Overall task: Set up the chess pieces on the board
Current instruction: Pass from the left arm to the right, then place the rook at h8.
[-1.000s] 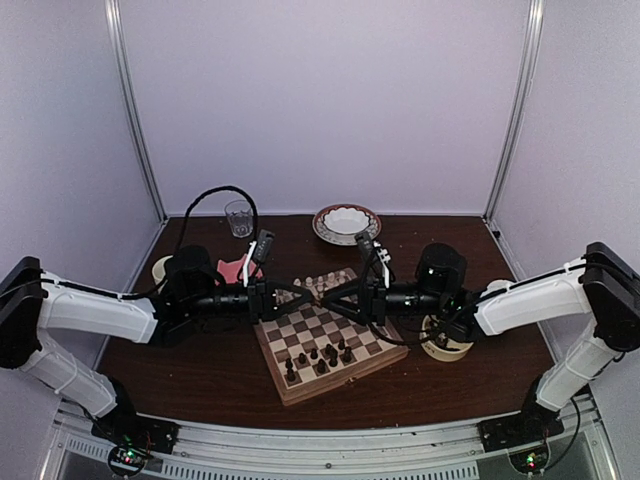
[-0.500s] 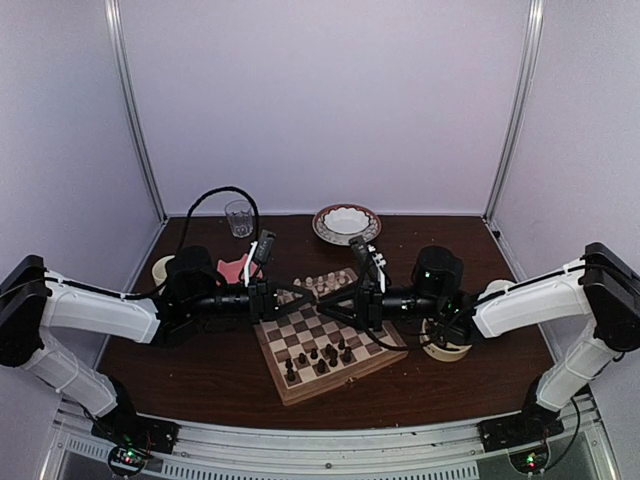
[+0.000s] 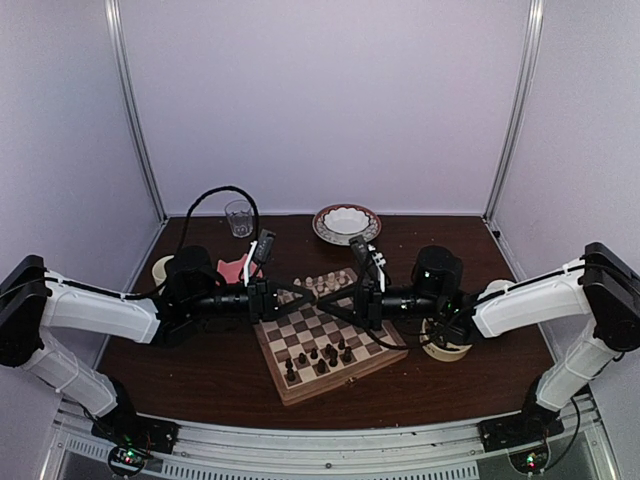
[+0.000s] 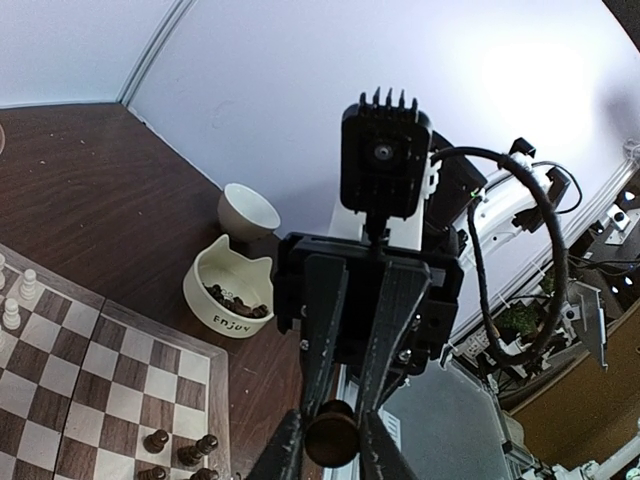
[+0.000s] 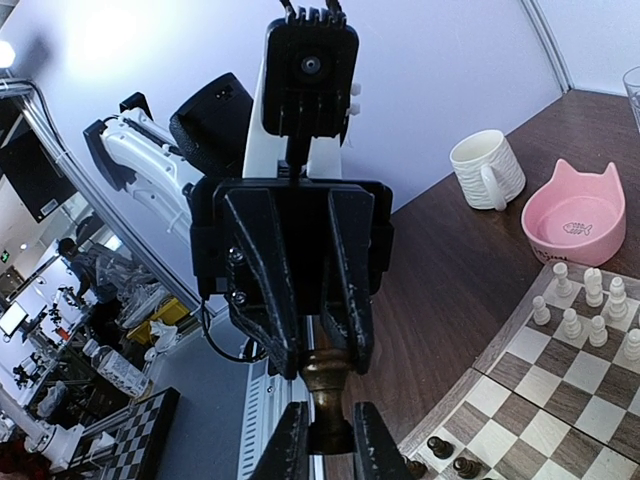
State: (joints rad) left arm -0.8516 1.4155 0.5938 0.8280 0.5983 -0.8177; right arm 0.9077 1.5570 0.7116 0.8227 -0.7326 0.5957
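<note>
Above the back of the board (image 3: 300,388) my two grippers meet tip to tip. A dark brown chess piece (image 4: 332,434) is held between them. The left gripper (image 4: 332,445) is shut on its round base. In the right wrist view the right gripper (image 5: 328,438) is shut on one end of the same piece (image 5: 326,372), and the left gripper's fingers pinch the other end. Several dark chess pieces (image 3: 325,355) stand on the board's near half. More dark pieces lie in a white cat-ear bowl (image 4: 232,290) to the right of the board.
Cream chessmen (image 3: 325,282) line the board's far edge. A pink cat-ear bowl (image 5: 573,225) and a white cup (image 5: 487,170) stand left of the board. A glass (image 3: 239,217) and a patterned dish (image 3: 346,222) sit at the back. A small white cup (image 4: 247,210) stands behind the white bowl.
My right gripper has closed on the dark piece held at the left gripper's tips. The left arm has stayed in place.
</note>
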